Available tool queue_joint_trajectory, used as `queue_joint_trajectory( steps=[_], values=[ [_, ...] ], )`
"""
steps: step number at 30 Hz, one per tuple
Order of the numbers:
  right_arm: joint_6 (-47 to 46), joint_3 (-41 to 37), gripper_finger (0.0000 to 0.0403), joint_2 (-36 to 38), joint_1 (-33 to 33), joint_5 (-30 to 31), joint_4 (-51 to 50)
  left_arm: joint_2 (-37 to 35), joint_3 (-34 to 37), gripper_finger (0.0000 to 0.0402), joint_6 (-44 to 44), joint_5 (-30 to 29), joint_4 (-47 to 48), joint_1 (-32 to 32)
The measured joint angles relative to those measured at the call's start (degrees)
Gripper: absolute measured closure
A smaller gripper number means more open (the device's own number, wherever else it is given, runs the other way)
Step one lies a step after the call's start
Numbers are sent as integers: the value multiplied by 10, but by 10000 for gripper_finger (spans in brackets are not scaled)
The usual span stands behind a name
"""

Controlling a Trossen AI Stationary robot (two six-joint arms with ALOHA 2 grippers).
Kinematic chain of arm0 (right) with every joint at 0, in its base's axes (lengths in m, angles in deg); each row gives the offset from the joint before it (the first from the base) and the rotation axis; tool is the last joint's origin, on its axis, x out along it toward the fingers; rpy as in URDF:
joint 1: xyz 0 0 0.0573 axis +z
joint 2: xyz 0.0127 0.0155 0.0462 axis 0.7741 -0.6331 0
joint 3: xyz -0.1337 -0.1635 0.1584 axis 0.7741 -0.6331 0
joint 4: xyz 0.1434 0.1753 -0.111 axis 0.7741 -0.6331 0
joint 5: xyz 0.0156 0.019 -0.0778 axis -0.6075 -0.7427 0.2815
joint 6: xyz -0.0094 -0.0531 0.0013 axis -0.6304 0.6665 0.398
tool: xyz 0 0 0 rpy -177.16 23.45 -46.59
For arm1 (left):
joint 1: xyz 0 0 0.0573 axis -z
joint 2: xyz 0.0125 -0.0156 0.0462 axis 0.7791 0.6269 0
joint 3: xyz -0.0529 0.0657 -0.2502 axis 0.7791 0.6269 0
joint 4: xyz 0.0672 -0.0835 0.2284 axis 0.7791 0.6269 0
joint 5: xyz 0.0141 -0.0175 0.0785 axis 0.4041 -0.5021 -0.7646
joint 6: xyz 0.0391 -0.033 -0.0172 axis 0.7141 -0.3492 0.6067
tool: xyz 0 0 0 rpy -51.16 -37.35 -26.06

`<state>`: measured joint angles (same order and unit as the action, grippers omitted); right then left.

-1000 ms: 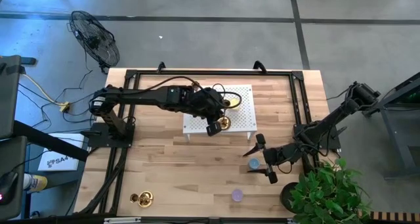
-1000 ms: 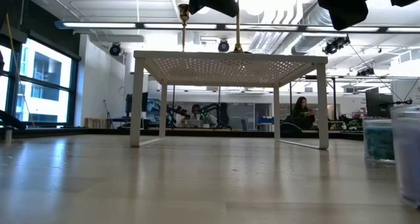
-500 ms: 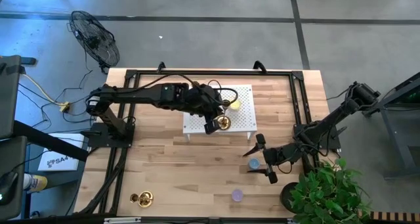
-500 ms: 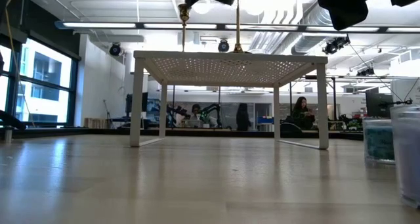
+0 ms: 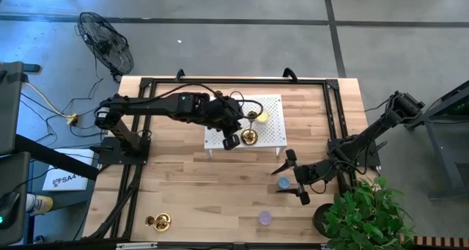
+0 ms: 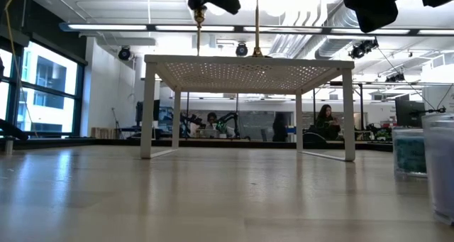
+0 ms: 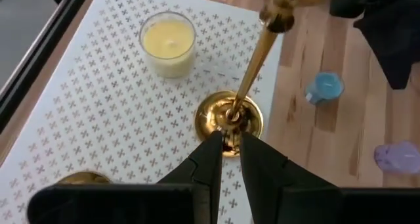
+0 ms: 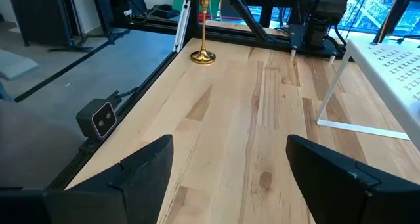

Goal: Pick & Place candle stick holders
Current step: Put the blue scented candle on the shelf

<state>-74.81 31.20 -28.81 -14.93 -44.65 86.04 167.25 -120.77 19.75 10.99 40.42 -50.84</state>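
High view: the left gripper (image 5: 231,141) is held over the white perforated stand (image 5: 271,136), just beside a brass candle stick holder (image 5: 250,137) standing on it; a third holder (image 5: 157,221) is seen on the counter (image 5: 190,191) near its front left corner. Low view: two holder stems (image 6: 256,22) rise from the stand. Left wrist view: fingers (image 7: 211,159) are nearly closed, gripping nothing. Right wrist view: the right gripper (image 8: 230,165) is seen spread wide, empty

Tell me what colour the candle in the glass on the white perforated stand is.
Pale yellow. The candle shows best in the left wrist view, standing on the white stand.
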Motion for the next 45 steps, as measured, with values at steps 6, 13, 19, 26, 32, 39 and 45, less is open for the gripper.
queue_joint_trajectory(
  steps=[6, 13, 19, 26, 32, 39, 45],
  values=[
    [0, 0, 111, 0, 0, 0, 1, -6, 0, 349, 0, 1, 3, 15],
    [0, 0, 111, 0, 0, 0, 4, -23, 0, 349, -25, -25, 48, 46],
    [-5, 0, 111, 0, 0, -1, 4, -31, 0, 349, -60, -29, 66, 95],
    [-44, 0, 111, 0, 0, -11, -19, -31, 0, 349, -81, -30, 71, 165],
    [-60, 0, 111, 0, 0, -14, -73, -31, 0, 349, -105, -103, 71, 228],
    [-125, 0, 111, 1, 1, -45, -162, -31, 0, 349, -122, -189, 74, 288],
    [-140, 0, 111, 1, 16, -30, -215, -30, 21, 349, -144, -221, 73, 306]
  ],
)
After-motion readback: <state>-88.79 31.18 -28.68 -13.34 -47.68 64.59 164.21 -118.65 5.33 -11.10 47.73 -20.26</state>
